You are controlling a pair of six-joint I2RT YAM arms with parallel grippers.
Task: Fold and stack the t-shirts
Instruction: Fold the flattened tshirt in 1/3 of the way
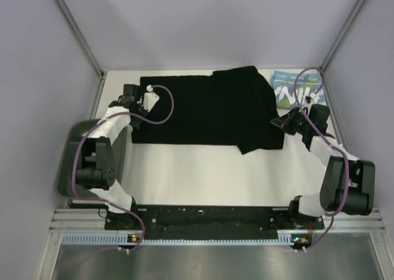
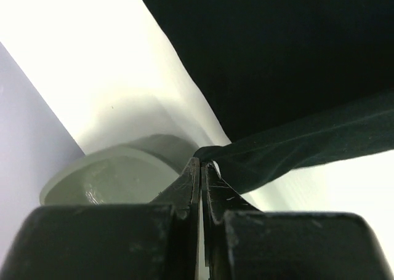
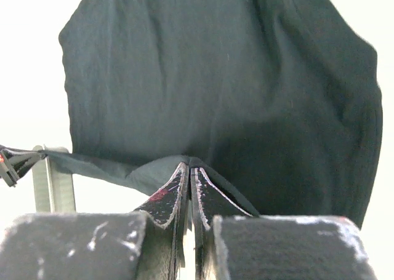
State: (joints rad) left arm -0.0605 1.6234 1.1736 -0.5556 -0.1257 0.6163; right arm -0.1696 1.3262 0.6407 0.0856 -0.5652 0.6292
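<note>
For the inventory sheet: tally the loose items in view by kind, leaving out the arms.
T-shirts: 2 (black t-shirt, light blue t-shirt)
Trays: 1 (dark green tray)
Total: 3

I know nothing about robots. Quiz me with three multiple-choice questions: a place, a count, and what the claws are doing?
1. Where on the table is the light blue shirt?
A. far right corner
B. near left corner
C. dead centre

2. How many shirts are in view?
A. one
B. two
C. four

3. How do the left claw and right claw stand?
A. both wide open
B. both shut on the black shirt
C. both shut on nothing

Answers:
1 A, it lies at the far edge, right of the black shirt.
2 B, one black, one light blue.
3 B, each wrist view shows black cloth pinched in a closed claw.
</note>
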